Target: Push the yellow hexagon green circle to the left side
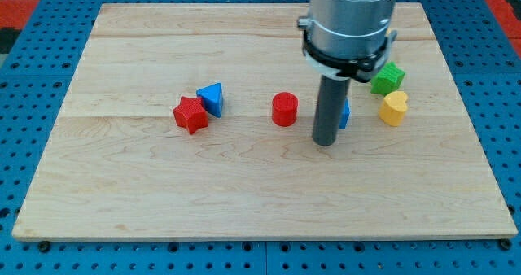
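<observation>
The wooden board [244, 194] lies flat on a blue perforated surface [32, 80] and fills most of the view. All positions below are given relative to the red cylinder [285, 109], which stands near the board's middle.

The arm's grey housing [350, 23] comes down from the view's top, up and to the right of the red cylinder. From it hangs the dark rod; my tip [325, 143] sits on the board just to the right of the red cylinder and slightly lower, apart from it. There is no gripper on this rig, so nothing opens, closes or holds; the rod is bare.

A blue block [346, 115] lies right of the red cylinder, mostly hidden behind the rod; its shape cannot be made out, nor whether the rod touches it.

The green block [388, 78], star-like in outline, sits well to the right of the red cylinder and higher. The yellow block [394, 108], rounded and heart-like, sits just below the green one, level with the red cylinder and well to its right.

To the cylinder's left lie a blue triangular block [212, 98] and a red star [190, 115], touching each other.
</observation>
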